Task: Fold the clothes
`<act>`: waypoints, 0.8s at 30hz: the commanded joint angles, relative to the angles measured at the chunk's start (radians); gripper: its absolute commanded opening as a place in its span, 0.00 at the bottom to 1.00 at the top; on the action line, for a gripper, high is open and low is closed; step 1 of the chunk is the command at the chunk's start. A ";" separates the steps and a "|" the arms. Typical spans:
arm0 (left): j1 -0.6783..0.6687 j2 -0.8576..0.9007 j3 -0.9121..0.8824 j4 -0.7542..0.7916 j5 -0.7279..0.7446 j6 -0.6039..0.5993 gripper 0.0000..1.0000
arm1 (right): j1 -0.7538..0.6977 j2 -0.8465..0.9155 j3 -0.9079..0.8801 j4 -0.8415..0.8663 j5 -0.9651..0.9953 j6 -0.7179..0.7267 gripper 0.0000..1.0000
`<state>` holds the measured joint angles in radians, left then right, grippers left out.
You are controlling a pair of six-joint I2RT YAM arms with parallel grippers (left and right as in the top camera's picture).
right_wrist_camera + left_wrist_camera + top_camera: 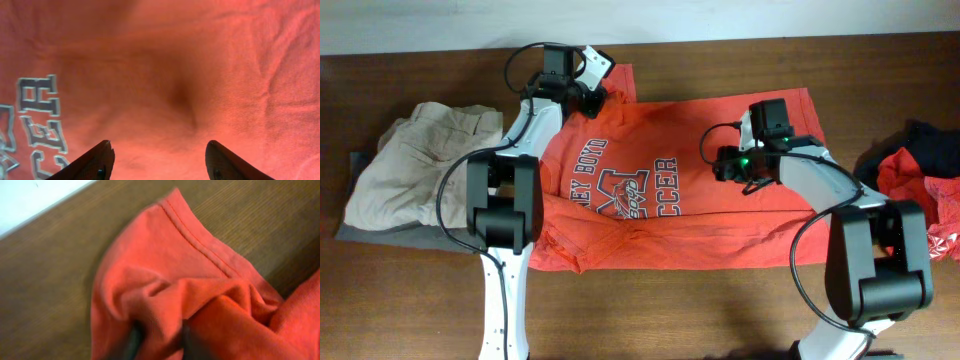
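Orange T-shirt (665,130) spread crosswise on desk (720,320); left claw (159,337) clamped on far sleeve, right claw (159,150) apart above shirt middle.

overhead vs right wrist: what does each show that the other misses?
Only overhead: both arms, the left gripper at the sleeve of the orange T-shirt, a khaki garment on the left, a red and black pile on the right, the wooden table. Only right wrist: the right gripper open over the cloth, a dimple ahead of it. Both: the shirt's lettering.
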<state>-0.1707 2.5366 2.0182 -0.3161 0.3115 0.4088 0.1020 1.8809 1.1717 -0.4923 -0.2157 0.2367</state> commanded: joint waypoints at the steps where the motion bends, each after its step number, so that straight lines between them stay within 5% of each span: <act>1: 0.002 0.037 0.021 -0.017 -0.017 0.009 0.00 | 0.010 0.048 0.002 0.000 0.044 0.016 0.64; 19: 0.002 0.036 0.150 -0.082 -0.570 -0.173 0.01 | 0.009 0.168 0.002 -0.013 0.097 0.042 0.57; 24: 0.002 0.036 0.150 -0.091 -0.590 -0.178 0.59 | 0.009 0.168 0.002 -0.016 0.097 0.042 0.57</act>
<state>-0.1764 2.5488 2.1429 -0.4034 -0.2039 0.2493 0.1059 1.9591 1.2098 -0.4969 -0.1646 0.2657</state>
